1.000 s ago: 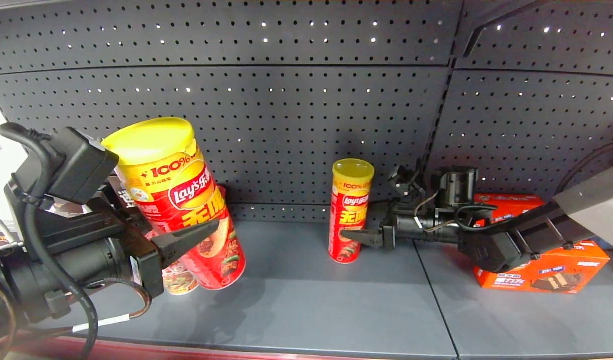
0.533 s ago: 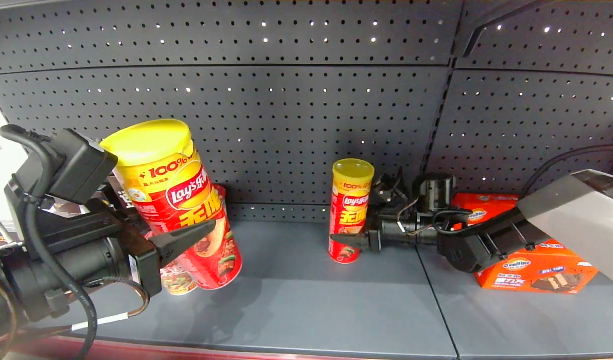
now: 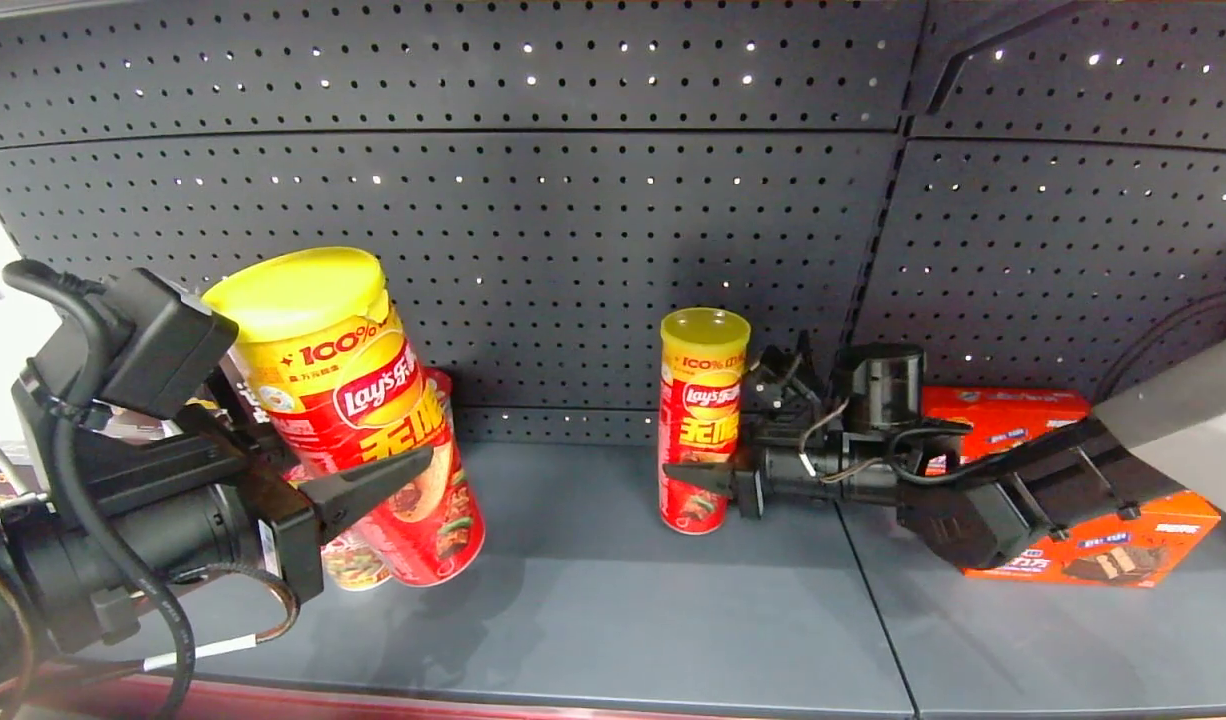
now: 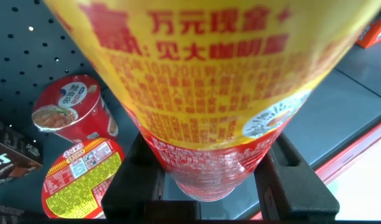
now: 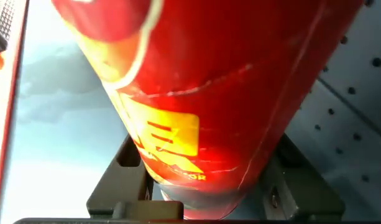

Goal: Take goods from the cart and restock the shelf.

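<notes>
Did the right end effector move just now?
Yes. The right end effector slid left, away from the orange box, farther along the small chips can.

dark pegboard wall (image 3: 573, 250) pricked with light behind a grey shelf (image 3: 623, 620), its front edge (image 3: 373, 700) seemingly red.

Logo and characters on left chip can (image 3: 358, 420), right chip can (image 3: 700, 420), print on orange box (image 3: 1153, 540)

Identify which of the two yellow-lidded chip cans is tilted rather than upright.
The chip can in the left gripper: it leans, lid tipped to the robot's left. The other can, clasped by the right gripper, stands upright.
</notes>
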Motion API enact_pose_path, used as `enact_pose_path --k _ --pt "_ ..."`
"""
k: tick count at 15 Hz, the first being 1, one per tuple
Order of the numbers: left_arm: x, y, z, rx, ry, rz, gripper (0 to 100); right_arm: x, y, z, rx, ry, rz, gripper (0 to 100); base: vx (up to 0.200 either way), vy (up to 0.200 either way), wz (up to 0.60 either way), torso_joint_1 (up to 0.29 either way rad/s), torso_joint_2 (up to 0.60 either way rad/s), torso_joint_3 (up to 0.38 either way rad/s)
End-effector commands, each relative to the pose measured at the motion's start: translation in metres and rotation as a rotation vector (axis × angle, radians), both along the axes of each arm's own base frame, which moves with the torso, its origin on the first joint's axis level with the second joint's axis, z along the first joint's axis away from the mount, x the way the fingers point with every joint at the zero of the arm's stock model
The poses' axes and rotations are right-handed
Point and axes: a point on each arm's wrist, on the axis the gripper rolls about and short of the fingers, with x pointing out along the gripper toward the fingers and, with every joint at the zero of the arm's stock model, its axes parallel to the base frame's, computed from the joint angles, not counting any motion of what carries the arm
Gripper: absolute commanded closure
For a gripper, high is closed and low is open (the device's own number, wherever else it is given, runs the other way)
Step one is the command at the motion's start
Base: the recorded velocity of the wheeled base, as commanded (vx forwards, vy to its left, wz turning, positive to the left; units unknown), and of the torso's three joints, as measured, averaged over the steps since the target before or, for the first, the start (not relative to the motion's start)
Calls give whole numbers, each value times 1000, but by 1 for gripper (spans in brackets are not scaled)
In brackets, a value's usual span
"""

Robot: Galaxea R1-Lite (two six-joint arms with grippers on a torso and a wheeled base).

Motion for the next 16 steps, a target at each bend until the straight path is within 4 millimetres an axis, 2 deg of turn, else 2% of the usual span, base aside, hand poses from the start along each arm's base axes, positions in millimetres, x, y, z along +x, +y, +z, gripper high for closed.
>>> enact_pose_path --k 1,2,4,6,9,11,14,16 --pt "-1 0 3 -5 -12 -2 100 -47 -1 35 8 -41 -16 100 0 0 0 0 0 0" --pt "-1 0 4 -6 -14 -2 100 -53 -1 37 5 -45 -25 100 0 0 0 0 0 0" --pt "-2 1 3 -6 -14 2 100 -81 -7 40 -8 -46 -102 100 0 0 0 0 0 0" --pt "-6 3 4 -8 -19 1 100 -104 -4 42 52 -47 -103 100 0 0 0 0 0 0" --pt "-9 4 4 -11 -26 1 100 -131 -4 26 89 -26 -148 100 0 0 0 0 0 0" --pt "-10 5 6 -14 -33 3 100 -142 -8 19 84 -16 -133 100 0 0 0 0 0 0" --pt "-9 5 6 -15 -34 5 100 -145 -13 17 83 -13 -140 100 0 0 0 0 0 0" --pt "-9 5 7 -16 -37 5 100 -147 -15 6 63 7 -140 100 0 0 0 0 0 0"
